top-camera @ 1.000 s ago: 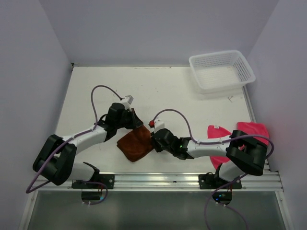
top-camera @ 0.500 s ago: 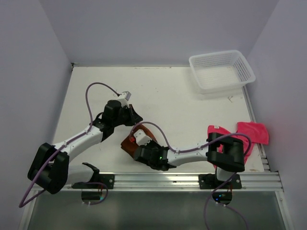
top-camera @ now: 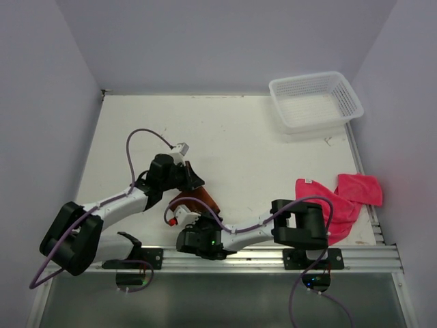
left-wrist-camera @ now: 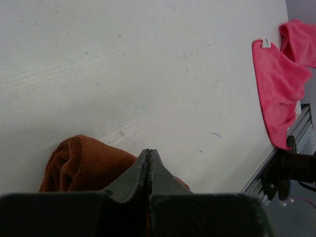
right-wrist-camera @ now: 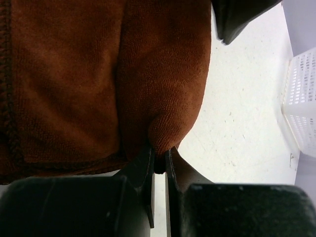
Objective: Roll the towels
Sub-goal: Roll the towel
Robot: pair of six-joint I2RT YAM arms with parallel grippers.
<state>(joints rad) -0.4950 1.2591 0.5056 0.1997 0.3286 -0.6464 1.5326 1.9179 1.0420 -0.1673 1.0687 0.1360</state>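
The brown towel (top-camera: 199, 201) sits at the near-left part of the table (top-camera: 259, 137), btwn the two grippers and close to the front rail. It's a bunched, doubled-over lump w/ a rounded fold at one end. My read: partly gathered, not a tidy roll yet.

R gripper (right-wrist-camera: 159, 160) comes at it from the near side. Its fingers are almost together, pinching a small nub of the folded edge.

L gripper (left-wrist-camera: 149, 154) is at the far side of the same towel, fingers pressed tight together. No cloth shows btwn the tips, so I can't tell if it has any or is just lying over the lump.

The pink towel (top-camera: 338, 198) lies well apart at the near-right edge of the table. It's crumpled and loosely spread, w/ one part reaching toward the rail. Neither gripper is near it and it's not rolled at all.

A white basket (top-camera: 314, 101) stands at the far-right corner, away from both towels.

Progress, as a judgement: 1st towel is in hand but unfinished, 2nd not begun, so less than halfway. Left to do: tighten the brown one into a proper roll, then straighten and roll the pink one from scratch.
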